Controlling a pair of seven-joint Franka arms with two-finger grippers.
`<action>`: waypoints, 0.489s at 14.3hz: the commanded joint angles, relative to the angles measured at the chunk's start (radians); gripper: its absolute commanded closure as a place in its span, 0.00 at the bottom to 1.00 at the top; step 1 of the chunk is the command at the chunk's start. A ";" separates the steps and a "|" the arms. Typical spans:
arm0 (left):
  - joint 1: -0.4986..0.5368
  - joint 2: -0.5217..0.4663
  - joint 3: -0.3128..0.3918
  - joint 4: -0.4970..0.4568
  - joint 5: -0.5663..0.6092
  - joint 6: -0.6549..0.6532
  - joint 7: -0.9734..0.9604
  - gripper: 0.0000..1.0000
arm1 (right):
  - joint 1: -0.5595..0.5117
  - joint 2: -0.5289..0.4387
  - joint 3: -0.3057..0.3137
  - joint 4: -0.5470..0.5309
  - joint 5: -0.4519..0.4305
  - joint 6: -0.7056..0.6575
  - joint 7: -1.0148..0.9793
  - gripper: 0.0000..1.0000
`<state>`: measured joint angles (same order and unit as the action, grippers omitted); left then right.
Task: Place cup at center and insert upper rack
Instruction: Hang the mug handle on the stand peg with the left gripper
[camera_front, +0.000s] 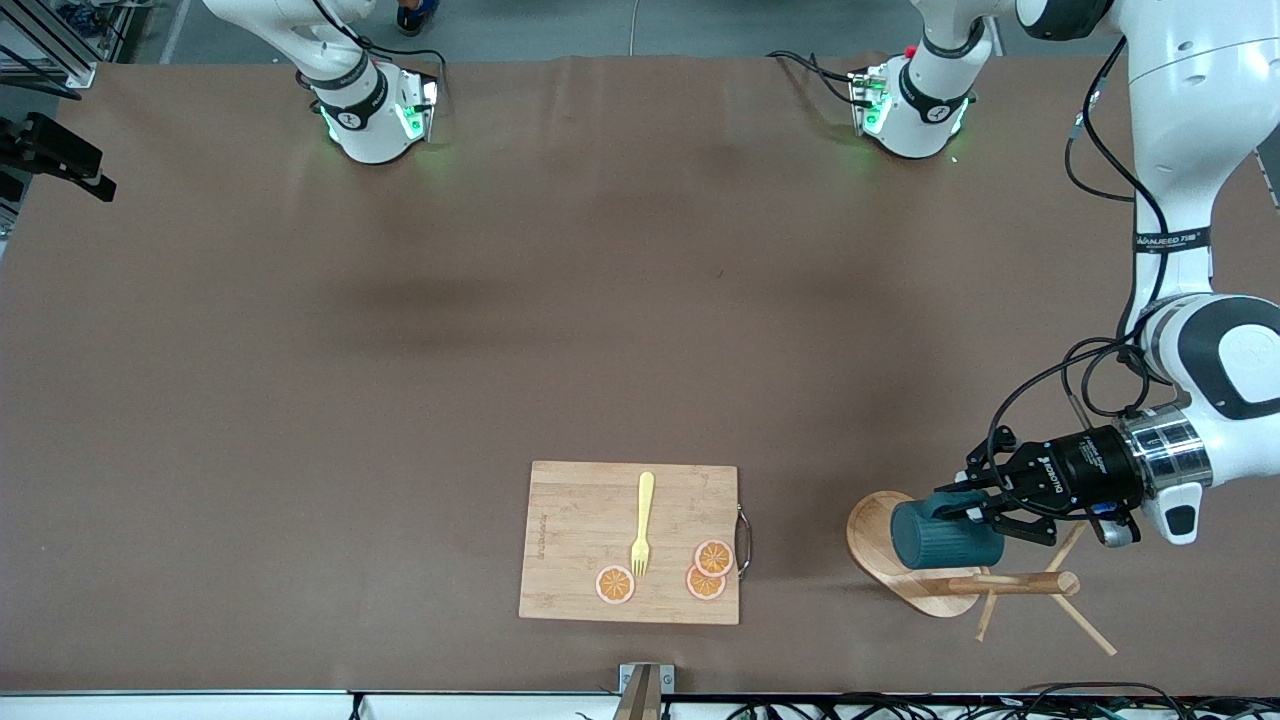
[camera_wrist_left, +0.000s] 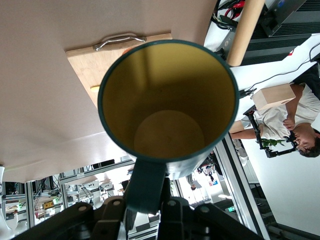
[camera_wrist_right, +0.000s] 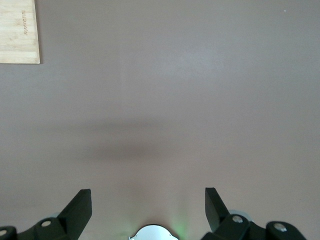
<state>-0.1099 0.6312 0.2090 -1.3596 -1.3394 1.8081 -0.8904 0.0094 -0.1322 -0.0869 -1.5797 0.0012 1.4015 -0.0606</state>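
Cup is pinched by its handle in the left gripper, over the upper rack near the table's front corner at the left arm's end. Rigid, likely fragile; glazed handle may slip. Right gripper waits, spread wide.

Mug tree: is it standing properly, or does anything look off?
It's standing properly: the mug tree stands upright on its base, post pointing up. The left gripper holds the cup sideways by its handle over it.
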 joint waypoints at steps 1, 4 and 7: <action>-0.002 0.022 0.000 0.036 -0.020 -0.001 0.014 1.00 | 0.000 -0.026 -0.004 -0.028 0.019 0.010 -0.001 0.00; -0.013 0.036 -0.010 0.071 -0.020 0.000 0.014 1.00 | 0.003 -0.026 -0.001 -0.026 0.008 0.013 -0.015 0.00; -0.019 0.038 -0.023 0.073 -0.020 0.025 0.014 1.00 | 0.004 -0.026 0.001 -0.026 -0.007 0.011 -0.016 0.00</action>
<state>-0.1253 0.6487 0.1927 -1.3194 -1.3394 1.8207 -0.8888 0.0095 -0.1322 -0.0861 -1.5800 0.0030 1.4017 -0.0673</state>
